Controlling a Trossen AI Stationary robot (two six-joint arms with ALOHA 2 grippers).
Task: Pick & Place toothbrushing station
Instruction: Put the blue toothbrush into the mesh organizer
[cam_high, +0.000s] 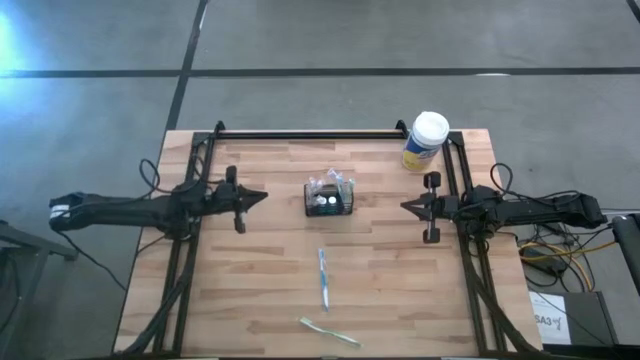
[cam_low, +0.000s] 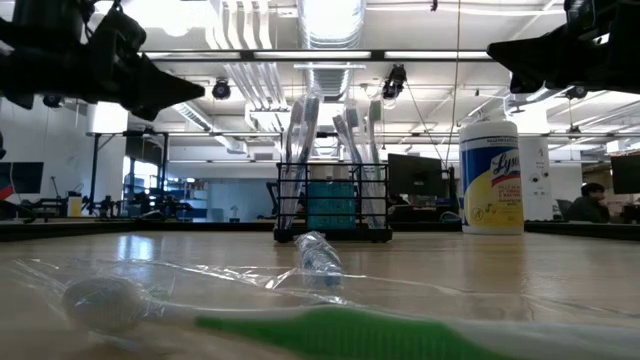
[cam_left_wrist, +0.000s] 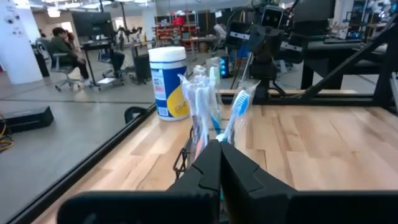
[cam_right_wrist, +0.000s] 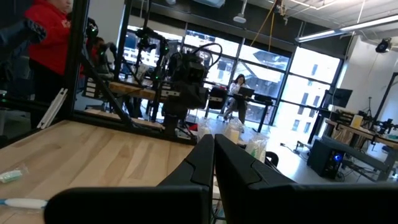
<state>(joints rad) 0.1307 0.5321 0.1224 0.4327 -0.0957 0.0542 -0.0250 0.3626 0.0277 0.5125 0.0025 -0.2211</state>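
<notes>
Hovering above the table (cam_high: 250, 260), I keep my left gripper (cam_high: 262, 197) closed on nothing, left of the toothbrushing station (cam_high: 330, 203), which stands mid-table holding wrapped toothbrushes. My right gripper (cam_high: 404, 207), also closed and empty, waits on the station's other side.

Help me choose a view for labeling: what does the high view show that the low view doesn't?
High view only: a blue toothbrush apart from a green one. Low view only: the yellow canister's label and the room behind. Both: the left pincer and right pincer, on opposite sides of the black caddy; caddy, canister, wrapped toothbrushes.
</notes>
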